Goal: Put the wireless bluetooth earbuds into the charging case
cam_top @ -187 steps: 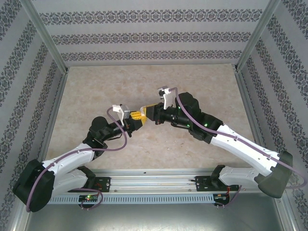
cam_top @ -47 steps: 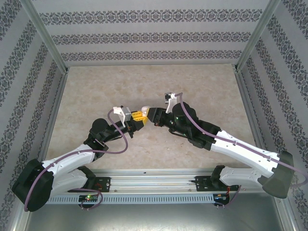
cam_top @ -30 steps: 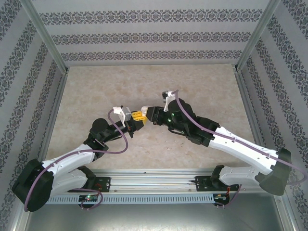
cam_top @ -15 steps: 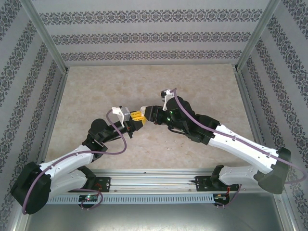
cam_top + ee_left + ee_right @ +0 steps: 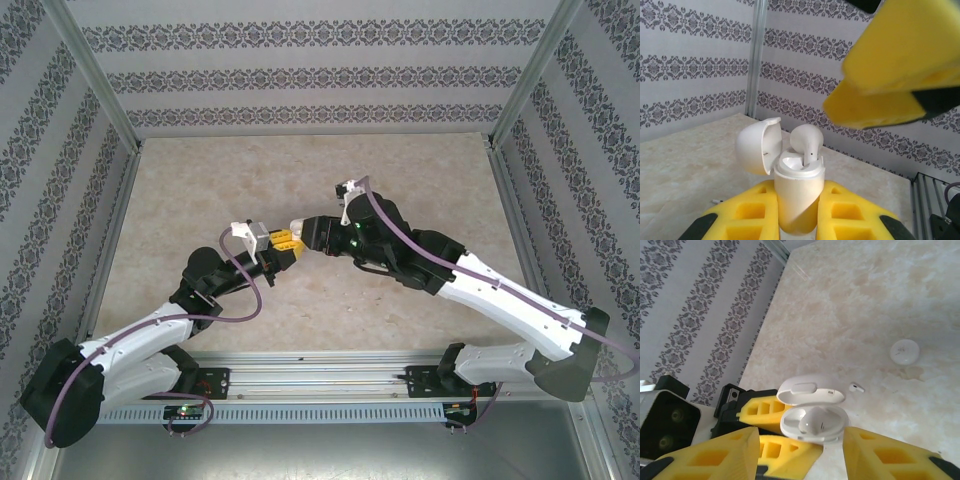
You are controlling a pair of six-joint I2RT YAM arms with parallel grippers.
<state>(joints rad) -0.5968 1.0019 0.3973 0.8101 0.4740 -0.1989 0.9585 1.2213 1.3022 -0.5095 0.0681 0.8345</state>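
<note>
Open white charging case (image 5: 797, 200) upright, earbud (image 5: 806, 142) seated inside, second earbud (image 5: 856, 387) lying apart.

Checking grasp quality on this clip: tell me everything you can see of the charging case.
The charging case is a small, glossy white plastic pebble with rounded edges. Its hinged lid stands open, swung to one side. One white earbud sits in it, its bulb poking above the rim. The case is roughly upright, clamped by its lower body between the yellow fingers of the left gripper, above the table.
</note>
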